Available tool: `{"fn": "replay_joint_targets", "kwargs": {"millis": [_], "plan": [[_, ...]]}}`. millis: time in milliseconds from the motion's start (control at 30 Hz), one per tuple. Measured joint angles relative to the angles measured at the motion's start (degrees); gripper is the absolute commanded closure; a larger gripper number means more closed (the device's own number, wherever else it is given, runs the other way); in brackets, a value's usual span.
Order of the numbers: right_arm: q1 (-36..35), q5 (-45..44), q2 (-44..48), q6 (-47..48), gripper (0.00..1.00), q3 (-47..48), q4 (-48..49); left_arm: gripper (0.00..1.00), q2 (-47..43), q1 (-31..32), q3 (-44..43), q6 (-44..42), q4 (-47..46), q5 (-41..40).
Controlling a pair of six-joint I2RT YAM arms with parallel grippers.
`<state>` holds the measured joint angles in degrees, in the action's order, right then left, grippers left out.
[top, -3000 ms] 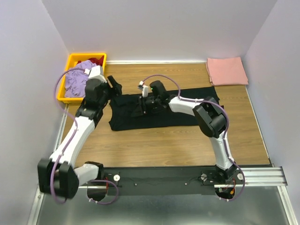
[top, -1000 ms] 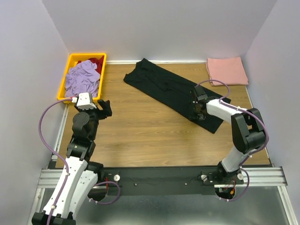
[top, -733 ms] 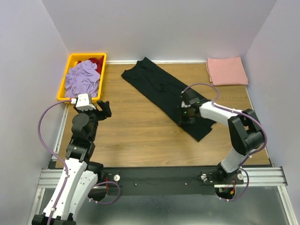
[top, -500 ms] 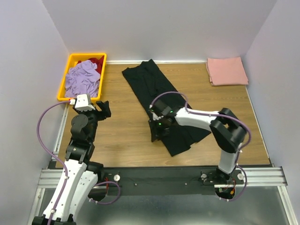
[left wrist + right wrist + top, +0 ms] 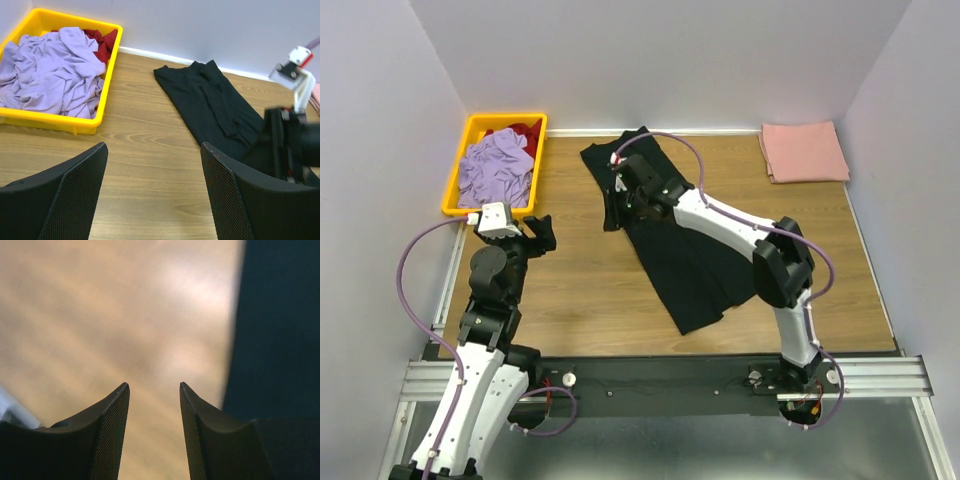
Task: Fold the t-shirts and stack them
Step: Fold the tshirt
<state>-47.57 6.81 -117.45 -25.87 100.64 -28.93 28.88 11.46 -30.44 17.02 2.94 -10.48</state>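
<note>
Black t-shirt (image 5: 690, 260) lies flat and partly folded, diagonal across the desk (image 5: 590, 300), running from far-centre toward the near-right. Salmon-pink t-shirt (image 5: 805, 150) sits folded in the far-right corner, well apart from the black one. Yellow bin (image 5: 448, 195) is in the far-left corner, with a lavender garment (image 5: 495, 165) heaped in it and a red garment (image 5: 525, 131) at its far end. Right gripper (image 5: 617, 205) is at the black shirt's far-left edge, arm stretched across the cloth. Left gripper (image 5: 542, 235) is near the left edge, just on the near side of the bin and over bare wood.

Left wrist: left gripper (image 5: 153, 150) has its jaws wide and empty. Ahead are the bin (image 5: 75, 125), lavender garment (image 5: 50, 75), red garment (image 5: 102, 42) and black t-shirt (image 5: 215, 107). A white camera mount (image 5: 295, 62) on the right arm shows at the right edge.

Right wrist: right gripper (image 5: 152, 387) has a narrow gap with nothing between the fingers. Blurred desk (image 5: 125, 315) fills most of the view, black t-shirt (image 5: 280, 340) along the right side. Cannot tell whether the fingertips touch the cloth.
</note>
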Motion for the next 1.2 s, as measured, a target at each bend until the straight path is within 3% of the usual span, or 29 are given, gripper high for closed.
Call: {"fn": "replay_joint_targets", "kwargs": {"millis": [433,833,967,1200], "plan": [[12.6,-6.0,-21.5,2.4,0.48,16.3,1.9,0.18,1.5,0.0,0.0,0.0,0.0,0.0],[17.1,-7.5,-23.1,1.9,0.47,17.7,4.2,0.18,2.5,0.0,0.0,0.0,0.0,0.0],[17.5,-6.5,-18.1,2.9,0.47,10.2,4.5,0.18,2.6,0.0,0.0,0.0,0.0,0.0],[17.6,-3.9,4.6,3.4,0.49,-15.2,4.3,0.18,2.4,0.0,0.0,0.5,0.0,0.0]]}}
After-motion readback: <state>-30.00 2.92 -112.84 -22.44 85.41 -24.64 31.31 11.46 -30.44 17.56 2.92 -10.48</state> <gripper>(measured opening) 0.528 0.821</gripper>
